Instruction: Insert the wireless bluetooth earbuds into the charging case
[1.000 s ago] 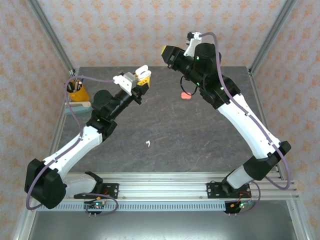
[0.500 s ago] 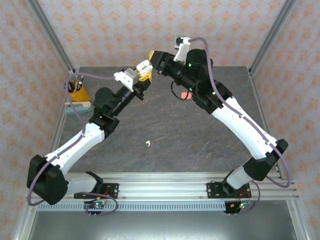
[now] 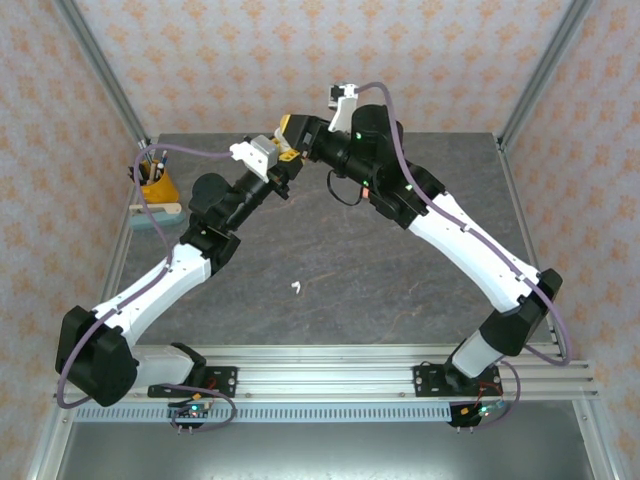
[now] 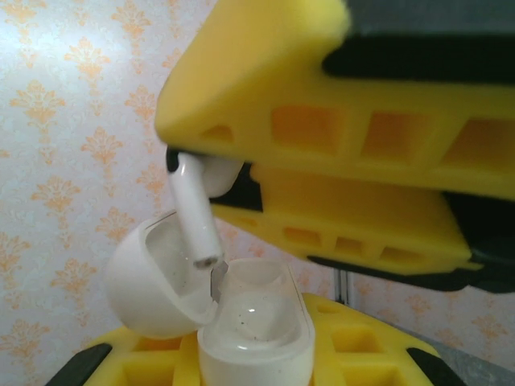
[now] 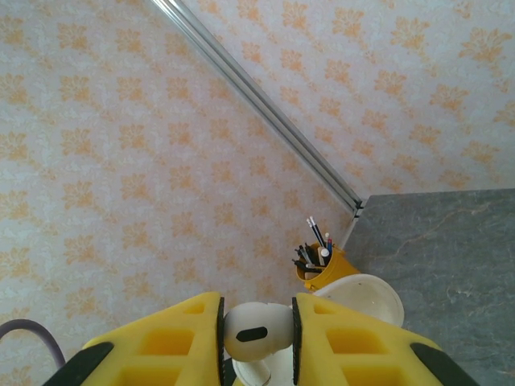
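The left gripper (image 4: 253,359), its matte yellow plastic fingers moulded with rectangular pockets, is clamped on a glossy white pebble-shaped plastic charging case (image 4: 256,326). The case sits upright with its rounded hinged lid (image 4: 149,281) swung open to one side, showing a smooth hollow interior. Above it the right gripper (image 5: 256,336), with the same ribbed yellow fingers, is pinched on the bulbous head of a glossy white stemmed plastic earbud (image 4: 195,213). The earbud's slim cylindrical stem points down, its tip just over the case's mouth beside the hinge; whether it touches cannot be told. From overhead, both arms are raised off the dark grey stone-patterned tabletop (image 3: 400,290). The left arm stretches diagonally up from its base. The right arm bends at the elbow and arcs in, so the two sets of fingers meet above the table's far middle. A second tiny white earbud (image 3: 296,288) lies alone on the tabletop, well apart from both grippers. A yellow cup of pens (image 3: 155,184) stands at the table's far left edge, against pale wallpaper with orange floral motifs (image 5: 121,121).
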